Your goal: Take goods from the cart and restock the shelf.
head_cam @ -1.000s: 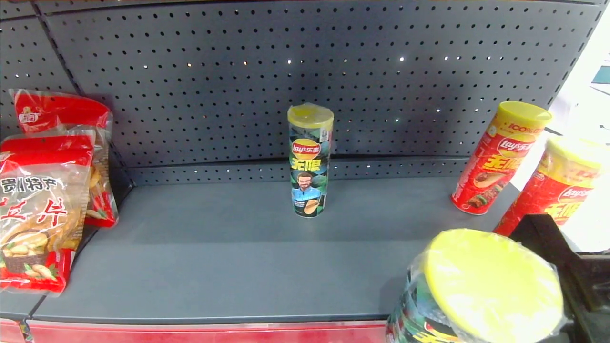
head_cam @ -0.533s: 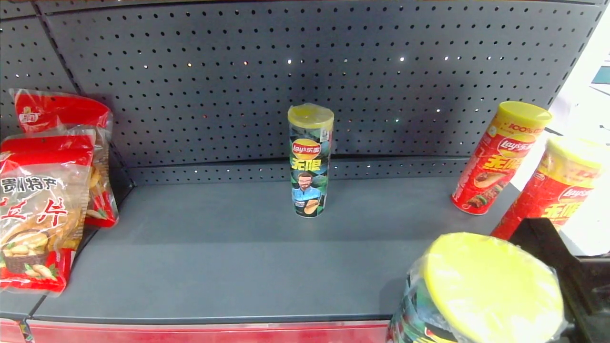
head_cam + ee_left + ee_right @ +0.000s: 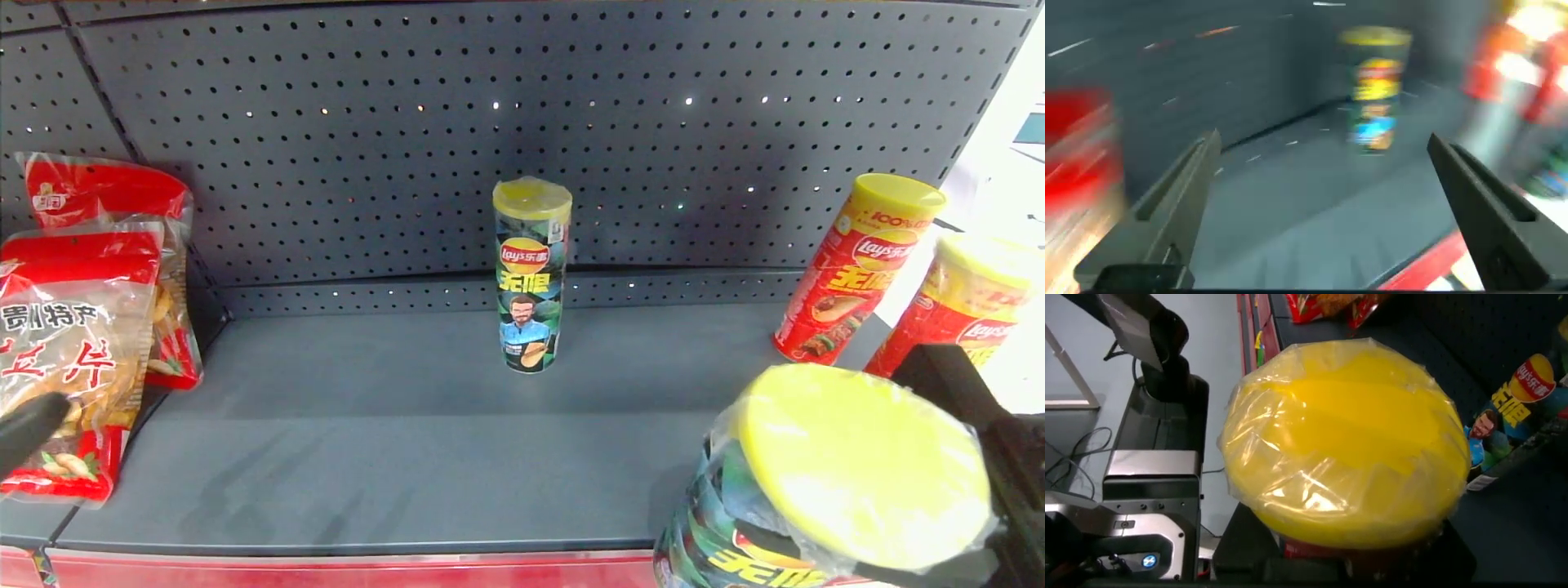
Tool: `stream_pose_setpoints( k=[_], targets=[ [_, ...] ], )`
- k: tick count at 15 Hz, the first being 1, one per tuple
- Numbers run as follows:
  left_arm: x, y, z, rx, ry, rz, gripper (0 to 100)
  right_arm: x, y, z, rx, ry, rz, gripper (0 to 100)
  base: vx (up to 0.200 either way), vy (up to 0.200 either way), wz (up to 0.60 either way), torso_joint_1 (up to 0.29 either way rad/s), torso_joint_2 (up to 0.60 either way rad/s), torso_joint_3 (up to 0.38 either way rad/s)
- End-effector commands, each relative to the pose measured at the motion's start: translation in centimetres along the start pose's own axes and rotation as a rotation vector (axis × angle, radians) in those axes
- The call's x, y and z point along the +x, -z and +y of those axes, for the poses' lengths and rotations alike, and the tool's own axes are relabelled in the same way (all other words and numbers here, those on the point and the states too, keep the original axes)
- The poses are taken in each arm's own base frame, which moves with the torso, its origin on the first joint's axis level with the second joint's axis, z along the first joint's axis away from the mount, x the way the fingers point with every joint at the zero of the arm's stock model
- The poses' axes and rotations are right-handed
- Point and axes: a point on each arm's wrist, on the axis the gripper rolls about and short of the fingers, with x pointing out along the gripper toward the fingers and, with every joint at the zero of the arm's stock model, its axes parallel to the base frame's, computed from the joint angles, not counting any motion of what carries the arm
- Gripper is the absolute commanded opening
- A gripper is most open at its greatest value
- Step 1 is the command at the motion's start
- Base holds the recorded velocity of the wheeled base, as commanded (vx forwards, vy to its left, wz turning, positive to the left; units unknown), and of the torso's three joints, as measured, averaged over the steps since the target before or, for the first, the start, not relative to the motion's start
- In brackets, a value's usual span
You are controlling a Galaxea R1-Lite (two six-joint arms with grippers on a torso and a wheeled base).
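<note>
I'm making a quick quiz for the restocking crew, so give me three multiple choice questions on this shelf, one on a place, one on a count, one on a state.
1. Where does the green cardboard chip can with the yellow lid stand on the grey metal shelf?
A) mid-shelf, nearer the perforated back panel
B) far left end
C) front edge

2. How many red cylindrical chip cans stand at the shelf's right end?
A) one
B) two
C) four

3. The left gripper is:
A) shut on a can
B) shut on nothing
C) open

Key: 1 A, it stands upright in the middle, toward the panel; 2 B, two red cans show there; 3 C, its fingers stand wide apart.
</note>
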Motion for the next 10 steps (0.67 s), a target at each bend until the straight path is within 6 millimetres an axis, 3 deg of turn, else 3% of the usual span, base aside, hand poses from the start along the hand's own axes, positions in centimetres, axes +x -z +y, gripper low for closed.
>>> stream_pose_setpoints(
  k=[1,3,4,7,10],
  targets=[
    [7.5,2.3,2.4,0.013,0.229,0.140,100,0.1,-0.1,-0.1,0.005,0.008,-0.011,0,0.000,0.000,0.00,0.000,0.00,0.000],
    [9.6,3.9,4.0,0.000,0.190,0.174,100,0.2,-0.2,-0.2,0.020,0.013,-0.020,0,0.000,0.000,0.00,0.000,0.00,0.000],
    [12.1,5.4,5.0,0.018,0.219,0.127,100,0.2,-0.1,-0.3,0.021,0.032,-0.019,0,0.000,0.000,0.00,0.000,0.00,0.000],
    [16.5,8.8,7.5,0.069,0.315,0.025,100,0.2,-0.2,-0.7,0.037,0.053,-0.019,0,0.000,0.000,0.00,0.000,0.00,0.000],
    [19.0,10.0,6.1,0.007,0.367,0.002,100,0.0,-0.2,-1.0,0.040,0.073,-0.016,0,0.000,0.000,0.00,0.000,0.00,0.000]
  ],
)
